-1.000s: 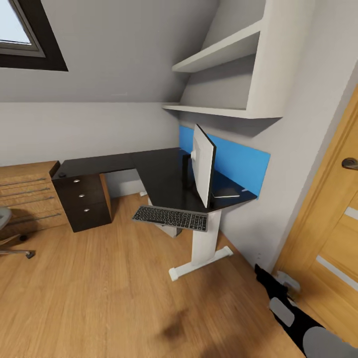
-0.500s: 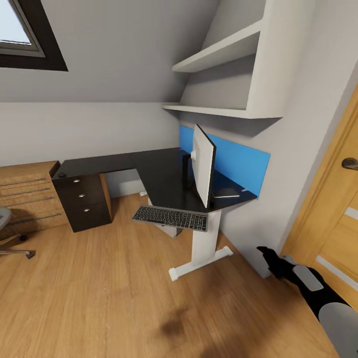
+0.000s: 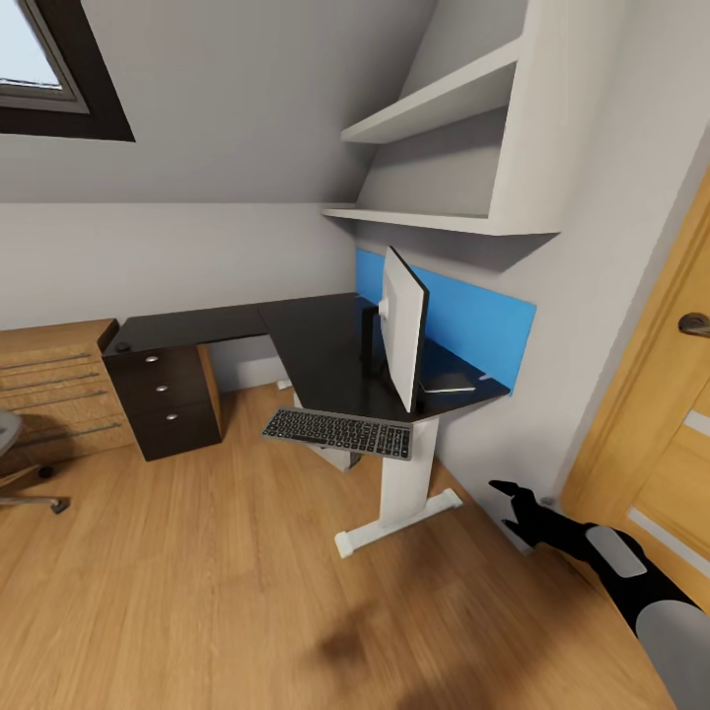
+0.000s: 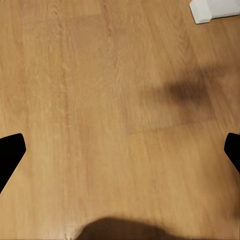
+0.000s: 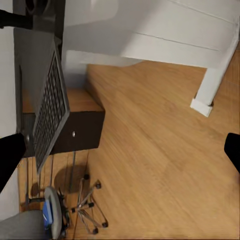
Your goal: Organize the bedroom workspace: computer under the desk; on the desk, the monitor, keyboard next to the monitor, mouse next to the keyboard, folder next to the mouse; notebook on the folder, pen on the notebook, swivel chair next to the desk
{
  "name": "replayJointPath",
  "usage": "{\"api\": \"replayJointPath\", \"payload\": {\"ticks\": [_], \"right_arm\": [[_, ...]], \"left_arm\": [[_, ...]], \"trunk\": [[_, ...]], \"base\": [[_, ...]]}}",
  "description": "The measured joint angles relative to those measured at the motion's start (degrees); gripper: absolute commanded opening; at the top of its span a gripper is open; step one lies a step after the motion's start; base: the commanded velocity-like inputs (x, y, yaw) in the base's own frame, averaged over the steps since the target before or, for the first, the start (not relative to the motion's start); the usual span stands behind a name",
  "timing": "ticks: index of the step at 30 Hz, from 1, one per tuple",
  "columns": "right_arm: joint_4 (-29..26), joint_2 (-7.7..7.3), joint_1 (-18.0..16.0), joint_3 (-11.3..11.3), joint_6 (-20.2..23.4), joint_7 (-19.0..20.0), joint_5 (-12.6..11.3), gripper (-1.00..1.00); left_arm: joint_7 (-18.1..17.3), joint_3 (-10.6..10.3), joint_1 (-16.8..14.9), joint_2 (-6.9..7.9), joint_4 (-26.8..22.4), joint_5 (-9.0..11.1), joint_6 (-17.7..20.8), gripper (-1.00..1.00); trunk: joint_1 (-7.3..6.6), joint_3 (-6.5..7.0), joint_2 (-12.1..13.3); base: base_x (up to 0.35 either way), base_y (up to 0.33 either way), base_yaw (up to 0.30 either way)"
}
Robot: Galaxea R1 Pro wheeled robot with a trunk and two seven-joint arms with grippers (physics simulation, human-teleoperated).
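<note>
The black L-shaped desk point(image 3: 296, 340) carries the white monitor point(image 3: 404, 325), seen edge-on. The dark keyboard point(image 3: 338, 432) juts out over the desk's front edge; it also shows in the right wrist view as the keyboard point(image 5: 50, 115). Beneath it sits a white box, likely the computer point(image 3: 335, 457). The swivel chair point(image 5: 65, 210) stands off to the left on the floor with a blue folder point(image 5: 47, 212) on its seat. My right gripper point(image 3: 508, 501) hangs open low beside the desk's white leg. My left gripper point(image 4: 120, 150) is open over bare wooden floor.
A dark drawer unit point(image 3: 166, 399) stands under the desk's left wing, next to a wooden dresser point(image 3: 54, 390). White shelves point(image 3: 444, 148) hang above the desk. A wooden door point(image 3: 661, 434) is close on the right. The desk's white foot point(image 3: 394, 523) reaches onto the floor.
My right arm has risen from the lower right corner and reached forward-left toward the desk's leg. The desk, keyboard and monitor have not moved.
</note>
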Motion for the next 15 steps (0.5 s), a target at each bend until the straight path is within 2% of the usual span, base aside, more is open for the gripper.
{"api": "replayJointPath", "payload": {"ticks": [9,15], "right_arm": [[0.12,0.17,0.19,0.05,2.3,10.43,0.67,1.0],[0.15,0.19,0.29,-0.01,2.43,12.41,0.83,1.0]], "left_arm": [[-0.08,0.0,0.0,-0.03,0.0,-0.1,-0.12,1.0],[-0.06,-0.02,0.0,-0.04,0.0,-0.11,-0.05,1.0]], "trunk": [[-0.02,0.0,0.0],[-0.01,0.0,0.0]], "base": [[0.268,0.0,0.0],[0.192,0.0,0.0]]}}
